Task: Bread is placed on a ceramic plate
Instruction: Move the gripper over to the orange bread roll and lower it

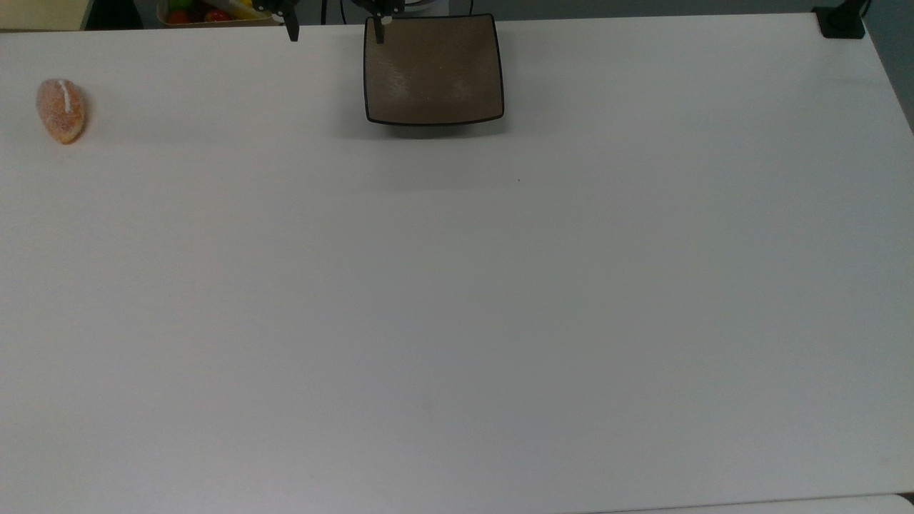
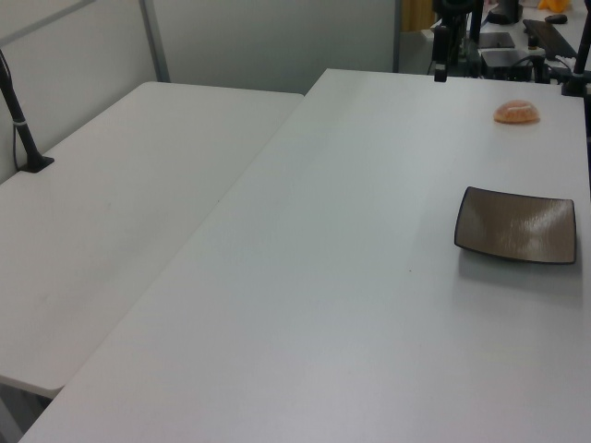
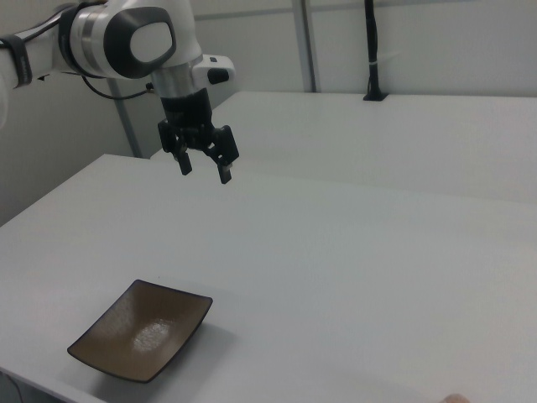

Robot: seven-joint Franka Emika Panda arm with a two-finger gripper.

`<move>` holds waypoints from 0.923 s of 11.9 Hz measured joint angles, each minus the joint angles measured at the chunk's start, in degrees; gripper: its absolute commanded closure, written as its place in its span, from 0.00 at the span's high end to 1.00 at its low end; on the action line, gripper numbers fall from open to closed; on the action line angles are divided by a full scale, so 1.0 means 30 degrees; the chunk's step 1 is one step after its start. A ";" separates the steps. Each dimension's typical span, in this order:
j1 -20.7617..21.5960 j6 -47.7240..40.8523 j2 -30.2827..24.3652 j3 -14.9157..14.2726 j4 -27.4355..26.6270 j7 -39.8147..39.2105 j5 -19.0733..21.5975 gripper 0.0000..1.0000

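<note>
Two white tables, set edge to edge: the main table (image 1: 457,300) under the task's things, a second table (image 2: 120,212) at the left view's left. Above the main table, in the right view, a white Panda arm (image 3: 126,38) reaching in from the right view's upper left, wrist bent straight down, black gripper (image 3: 205,170) hanging in the air clear of the surface. Fingers spread wide, nothing between them, nothing touched. Seen in the top view as two dark fingertips (image 1: 291,30) at the upper edge, one over the table's far edge, the other over the plate's upper-left corner.

Next in size, the ceramic plate (image 1: 433,70): square, brown, dark-rimmed, bare, flat on the table near the top view's upper middle; at the right view's lower left (image 3: 143,330), below and nearer than the gripper.

Smallest, the bread (image 1: 61,110): orange-brown oval roll with a white stripe, lying on the table at the top view's far left, well apart from the plate; in the left view (image 2: 516,113), beyond the plate (image 2: 515,225).
</note>
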 measured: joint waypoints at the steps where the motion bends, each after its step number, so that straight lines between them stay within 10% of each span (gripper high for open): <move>1: -0.0055 0.0000 -0.0023 -0.0018 0.0001 -0.0103 -0.0069 1.00; 5: -0.0839 0.0000 -0.0509 -0.0525 -0.0202 -0.2446 -0.1166 1.00; 11: -0.1977 0.3355 -0.0572 -0.4528 -0.1676 -0.8736 -0.3063 1.00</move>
